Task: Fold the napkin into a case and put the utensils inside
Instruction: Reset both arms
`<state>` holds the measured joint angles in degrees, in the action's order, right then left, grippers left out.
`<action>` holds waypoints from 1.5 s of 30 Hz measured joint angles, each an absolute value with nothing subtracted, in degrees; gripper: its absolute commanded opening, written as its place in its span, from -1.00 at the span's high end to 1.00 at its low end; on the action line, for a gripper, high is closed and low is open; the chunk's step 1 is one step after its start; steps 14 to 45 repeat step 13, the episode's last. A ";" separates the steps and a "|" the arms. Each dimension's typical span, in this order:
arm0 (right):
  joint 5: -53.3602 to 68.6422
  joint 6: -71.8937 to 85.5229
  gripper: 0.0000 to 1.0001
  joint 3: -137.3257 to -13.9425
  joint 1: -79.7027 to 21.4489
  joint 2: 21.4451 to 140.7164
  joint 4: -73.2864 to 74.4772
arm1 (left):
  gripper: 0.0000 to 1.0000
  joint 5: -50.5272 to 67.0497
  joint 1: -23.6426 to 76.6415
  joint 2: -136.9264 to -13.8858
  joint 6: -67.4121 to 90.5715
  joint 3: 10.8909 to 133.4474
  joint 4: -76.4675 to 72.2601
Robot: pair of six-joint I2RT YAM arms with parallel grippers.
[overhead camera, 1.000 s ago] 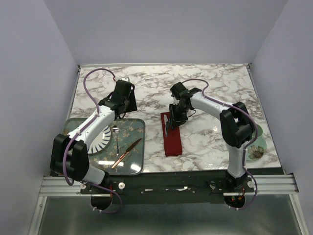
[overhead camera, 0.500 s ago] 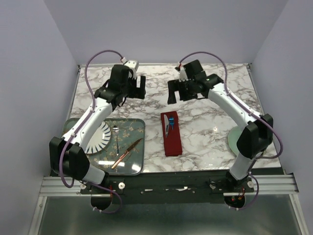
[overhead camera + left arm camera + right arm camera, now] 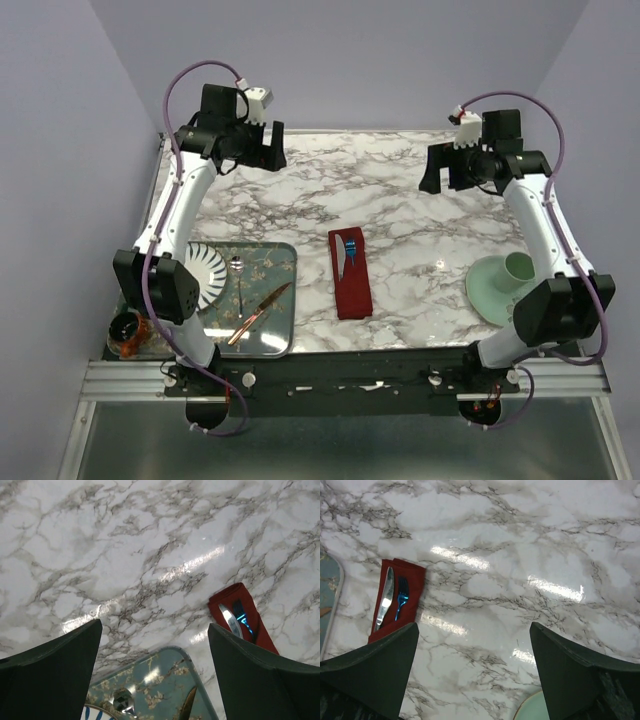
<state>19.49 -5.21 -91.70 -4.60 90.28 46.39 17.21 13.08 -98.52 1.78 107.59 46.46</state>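
From above, the dark red case point(image 3: 351, 273) is seen lying on the marble table point(image 3: 400, 190) just right of the tray point(image 3: 283, 262). Only in that view are the striped plate point(image 3: 205, 275), the green cup point(image 3: 518, 268) and its saucer point(image 3: 486, 290) mostly shown. In the right wrist view the blue-handled fork point(image 3: 401, 598) and the silvery knife point(image 3: 385, 599) are most clearly made out, side by side, their heads showing at the case's far end. The left gripper point(image 3: 262, 150) and right gripper point(image 3: 440, 172) are held high over the table's far corners, jaws spread wide with nothing between them. A second ago both were lower, the right one at the case. Counted: one case, two utensils in it, and one tray carrying one plate, one spoon point(image 3: 238, 272) and one copper knife point(image 3: 258, 313).
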 measured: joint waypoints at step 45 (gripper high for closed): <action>19.62 -10.92 -1.00 -74.02 -4.49 78.74 46.44 | -0.97 18.37 6.42 -94.72 1.45 86.30 48.18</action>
